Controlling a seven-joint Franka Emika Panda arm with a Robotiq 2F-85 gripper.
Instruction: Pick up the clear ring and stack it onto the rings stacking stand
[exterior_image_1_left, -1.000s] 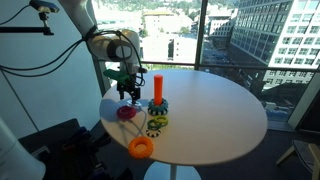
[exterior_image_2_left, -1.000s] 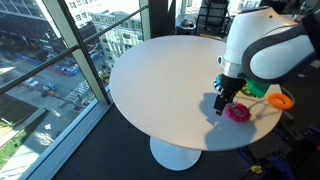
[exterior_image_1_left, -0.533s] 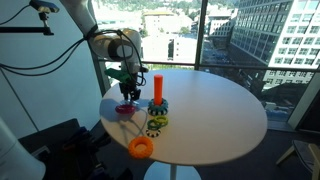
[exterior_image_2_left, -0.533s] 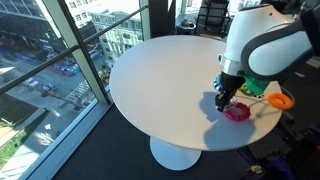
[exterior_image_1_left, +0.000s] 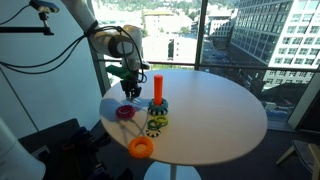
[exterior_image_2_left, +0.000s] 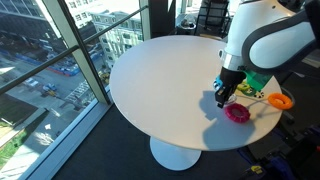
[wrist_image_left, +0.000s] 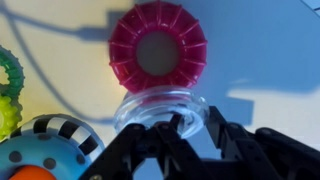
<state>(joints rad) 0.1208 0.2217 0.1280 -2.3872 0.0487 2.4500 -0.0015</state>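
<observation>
In the wrist view the clear ring lies just in front of the magenta ring. My gripper is shut on the clear ring's near rim, one black finger inside the hole and one outside. The rings stacking stand has an upright orange peg and stands just beside the gripper in an exterior view. Its striped base fills the wrist view's lower left corner. My gripper hangs low over the table, close to the magenta ring. The clear ring is faint in the second exterior view and hard to make out in the first.
A larger orange ring lies near the round white table's front edge. A green and yellow ring sits at the stand's foot. The table edge runs close to the rings, with windows behind.
The jaws have closed from wide open onto the clear ring's rim. The gripper has stayed at about the same height over the table since the earlier frames.
</observation>
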